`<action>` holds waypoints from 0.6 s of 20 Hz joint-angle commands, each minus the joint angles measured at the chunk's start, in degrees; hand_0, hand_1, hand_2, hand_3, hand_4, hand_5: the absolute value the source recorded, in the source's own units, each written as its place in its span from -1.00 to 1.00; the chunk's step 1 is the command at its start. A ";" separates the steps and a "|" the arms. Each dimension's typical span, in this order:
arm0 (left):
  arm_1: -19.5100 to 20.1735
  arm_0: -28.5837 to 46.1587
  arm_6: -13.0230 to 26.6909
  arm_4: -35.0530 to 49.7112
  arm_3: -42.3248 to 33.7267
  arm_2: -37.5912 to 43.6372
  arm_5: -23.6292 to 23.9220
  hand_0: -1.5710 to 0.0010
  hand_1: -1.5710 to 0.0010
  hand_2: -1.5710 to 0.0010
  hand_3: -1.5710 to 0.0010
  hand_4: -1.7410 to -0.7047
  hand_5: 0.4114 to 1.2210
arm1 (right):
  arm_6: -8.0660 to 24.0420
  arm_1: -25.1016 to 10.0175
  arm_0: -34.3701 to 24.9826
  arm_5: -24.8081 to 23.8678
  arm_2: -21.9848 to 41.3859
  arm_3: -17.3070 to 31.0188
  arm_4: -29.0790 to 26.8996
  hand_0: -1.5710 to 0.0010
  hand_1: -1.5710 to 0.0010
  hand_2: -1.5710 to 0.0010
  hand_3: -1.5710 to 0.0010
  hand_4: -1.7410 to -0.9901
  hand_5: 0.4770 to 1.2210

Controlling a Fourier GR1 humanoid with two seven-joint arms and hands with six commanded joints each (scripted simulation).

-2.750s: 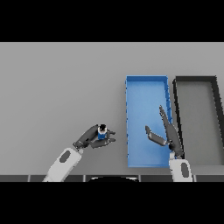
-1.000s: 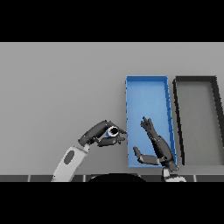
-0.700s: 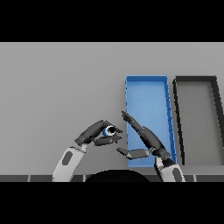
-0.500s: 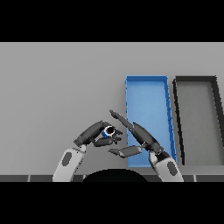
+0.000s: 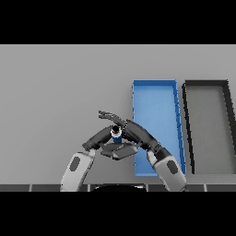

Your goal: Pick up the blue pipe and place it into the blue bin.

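The blue pipe (image 5: 116, 134) is a short blue tube with a dark end, held just above the table left of the blue bin (image 5: 156, 110). My left hand (image 5: 98, 138) comes in from the lower left and is curled round it. My right hand (image 5: 136, 132) reaches across over the bin's near end. Its straight fingers pass over the far side of the pipe and its thumb lies under the near side, so the pipe sits between both hands. Most of the pipe is hidden by them.
A black bin (image 5: 207, 120) stands right beside the blue bin, on its right. Both bins are long and run away from me. Grey table stretches to the left and far side.
My right hand has swung left from above the blue bin's right side to the pipe and now brackets it. My left hand has carried the pipe a little to the right, towards the bin.
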 commanded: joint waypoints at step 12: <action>-1.27 0.49 0.48 -2.33 -1.05 1.08 -1.86 -1.00 -0.99 -1.00 -0.90 -0.97 1.00 | -6.62 1.89 -4.72 2.70 0.48 4.60 0.51 -0.81 -0.81 -0.82 -0.77 -0.18 0.49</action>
